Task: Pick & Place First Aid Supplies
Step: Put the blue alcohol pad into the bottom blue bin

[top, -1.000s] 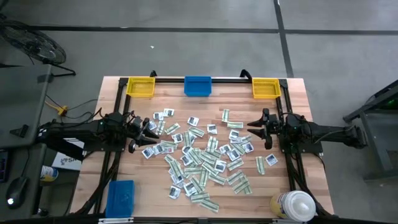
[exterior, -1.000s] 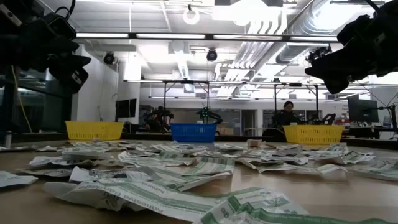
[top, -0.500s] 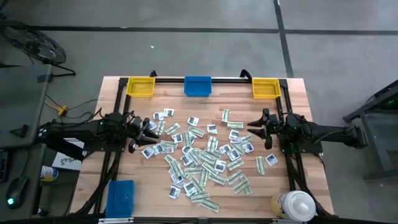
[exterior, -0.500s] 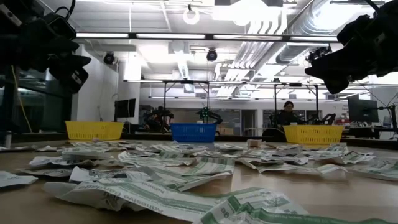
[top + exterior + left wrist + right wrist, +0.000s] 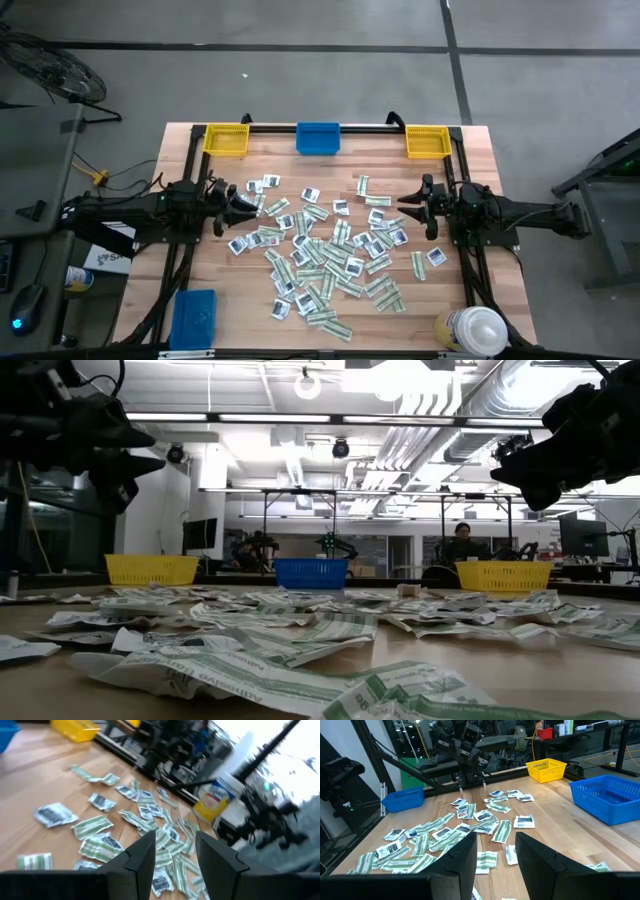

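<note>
The first aid supplies (image 5: 330,250) lie flat and scattered over the middle of the wooden table: small white packets and pale green-and-white strips, seen too in the low view (image 5: 250,622) and both wrist views (image 5: 95,826) (image 5: 465,827). My left gripper (image 5: 242,205) hovers above the table at the pile's left edge, level, open and empty (image 5: 172,860). My right gripper (image 5: 408,210) hovers at the pile's right edge, level, open and empty (image 5: 495,860). Both grippers point toward the pile.
Along the far edge stand a yellow bin (image 5: 226,139), a blue bin (image 5: 318,138) and another yellow bin (image 5: 427,142). A blue bin (image 5: 194,315) sits at the near left, a white-capped bottle (image 5: 472,330) at the near right. Black frame rails (image 5: 190,180) run along both sides.
My left gripper has swung sideways above the table, its fingers moving a little toward the far edge. Its gap looks unchanged. The packets have not moved.
</note>
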